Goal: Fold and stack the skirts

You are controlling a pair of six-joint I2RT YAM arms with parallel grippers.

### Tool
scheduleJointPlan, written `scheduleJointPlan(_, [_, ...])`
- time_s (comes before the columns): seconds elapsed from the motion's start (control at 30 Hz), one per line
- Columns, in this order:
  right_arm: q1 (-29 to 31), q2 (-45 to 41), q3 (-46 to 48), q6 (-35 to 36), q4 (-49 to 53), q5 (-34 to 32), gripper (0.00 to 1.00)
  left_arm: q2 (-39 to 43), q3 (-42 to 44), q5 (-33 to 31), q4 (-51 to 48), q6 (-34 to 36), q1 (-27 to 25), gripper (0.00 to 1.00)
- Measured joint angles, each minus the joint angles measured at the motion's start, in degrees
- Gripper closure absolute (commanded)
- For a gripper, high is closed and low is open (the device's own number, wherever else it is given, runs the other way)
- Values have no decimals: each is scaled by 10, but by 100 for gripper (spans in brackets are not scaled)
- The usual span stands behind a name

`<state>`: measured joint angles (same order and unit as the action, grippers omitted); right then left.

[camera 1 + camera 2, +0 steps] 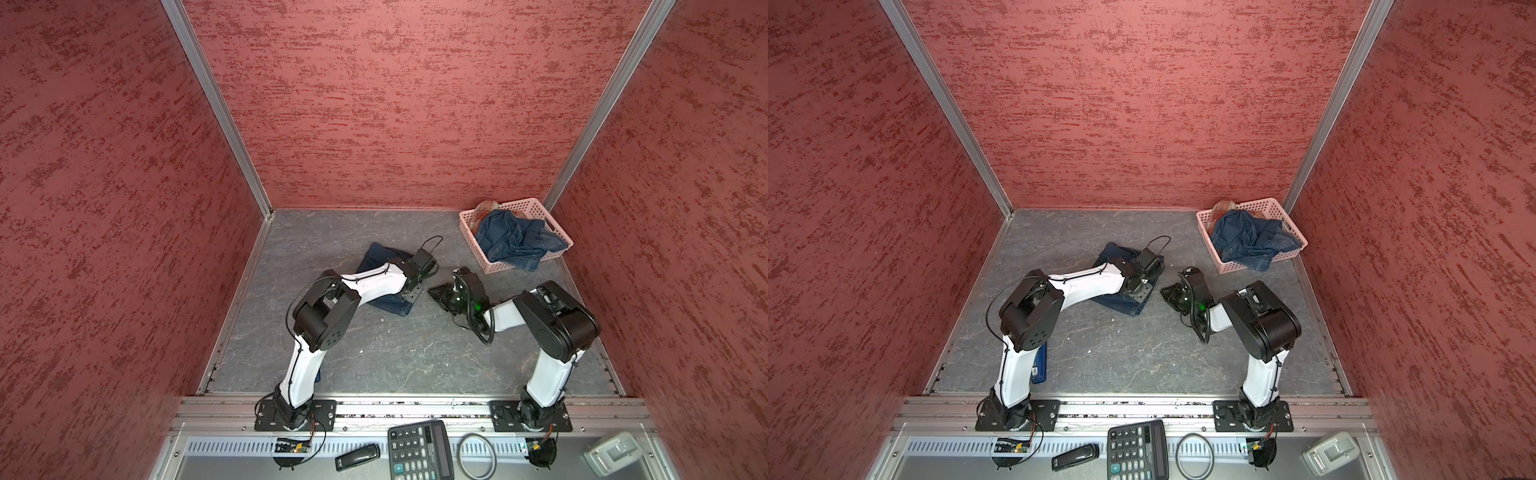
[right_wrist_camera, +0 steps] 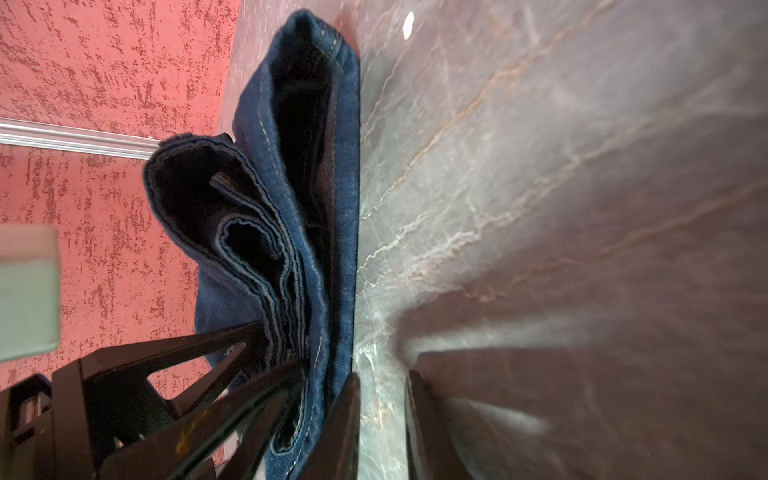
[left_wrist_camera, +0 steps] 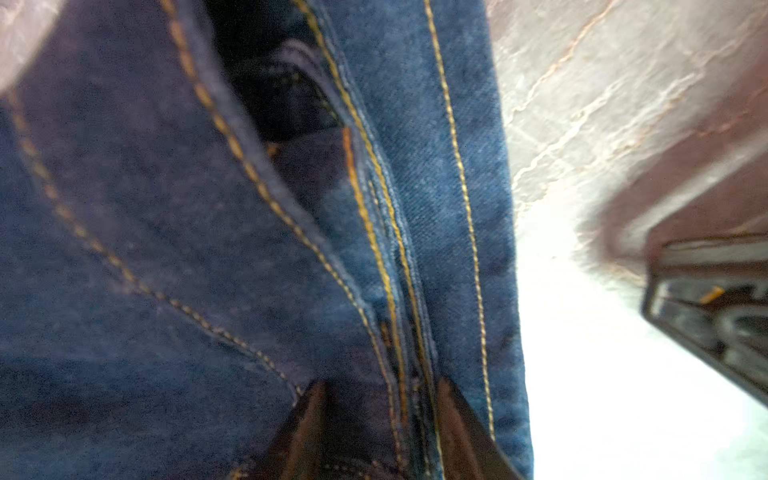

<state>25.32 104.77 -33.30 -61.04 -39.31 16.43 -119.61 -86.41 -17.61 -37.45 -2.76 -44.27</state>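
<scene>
I've got open table (image 1: pixel 395 353) from five round to seven o'clock, easy passage there. Basket (image 1: pixel 494 266) blocks the two o'clock corner; skirt (image 1: pixel 380 255) lies at eleven, near centre.

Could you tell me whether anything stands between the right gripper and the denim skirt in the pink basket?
Nothing visible does. Only bare table separates the right gripper from the pink basket. The denim skirt lies on top there, spilling over the near rim, with the plaid skirt behind it.
</scene>
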Motion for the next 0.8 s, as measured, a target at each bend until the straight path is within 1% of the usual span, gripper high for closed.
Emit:
scheduleJointPlan(0.1, [0, -5, 1, 3, 8, -1, 77, -3, -4, -1, 0, -7, 3, 72])
scheduleJointPlan(0.17, [0, -9, 1, 7, 17, -2, 77, -3, -4, 2, 1, -13, 5, 80])
scheduleJointPlan(0.23, [0, -13, 1, 12, 24, -5, 77, -3, -4, 8, 6, -19, 6, 85])
scheduleJointPlan(0.27, [0, -16, 1, 14, 28, -7, 77, -3, -4, 10, 8, -20, 7, 90])
scheduleJointPlan(0.3, [0, -17, 1, 15, 31, -8, 77, -4, -4, 11, 9, -21, 7, 97])
scheduleJointPlan(0.33, [0, -17, 1, 16, 32, -8, 77, -4, -4, 12, 11, -25, 8, 100])
scheduleJointPlan(0.57, [2, -17, -8, 19, 42, -10, 77, 1, 7, 38, 40, -35, 19, 100])
scheduleJointPlan(0.63, [4, -17, -14, 19, 45, -10, 77, 10, 19, 55, 52, -41, 26, 100])
scheduleJointPlan(0.8, [7, -14, -24, 19, 45, -9, 76, 40, 61, 126, 93, -62, 58, 100])
